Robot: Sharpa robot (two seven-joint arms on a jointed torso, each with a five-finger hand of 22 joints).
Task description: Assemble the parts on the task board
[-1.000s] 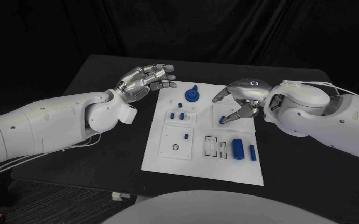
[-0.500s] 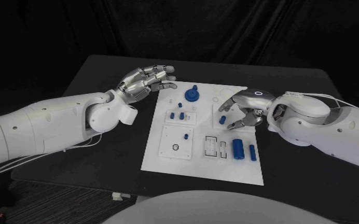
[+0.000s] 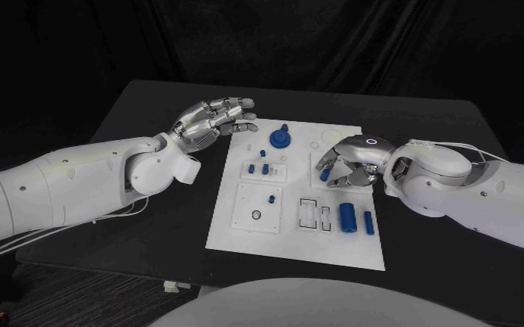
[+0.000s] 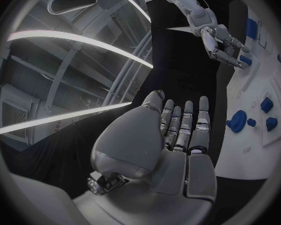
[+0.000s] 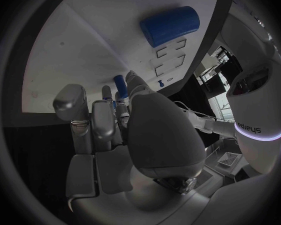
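Near the right-hand middle of the board [image 3: 246, 236], right hand [image 3: 347, 164] curled low, fingertips closed in round a small blue peg [image 3: 324, 176]; cannot tell whether pinched or only touched. Beside the board's far left corner, left hand [image 3: 213, 121] raised off the counter [image 3: 142, 107], fingers straight and slightly apart, holding nothing. Likely step: seating or lifting that peg. Could slip or tip if gripped off-centre, being small and smooth between broad metal fingertips; could jam at an angle if pressed down before standing square over its hole. Could drag the unheld board across the counter if pushed sideways, since nothing pins it. Could also brush the cylinder [image 3: 347, 217] and the thin bar [image 3: 369, 222] lying nearer the robot, should the wrist drop. Farther off, a knob [image 3: 282, 139] and short pegs [image 3: 257, 169], well apart from the fingers. Underneath, flat matt black counter with the white board in its middle; behind, a black curtain [image 3: 273, 24] in folds.
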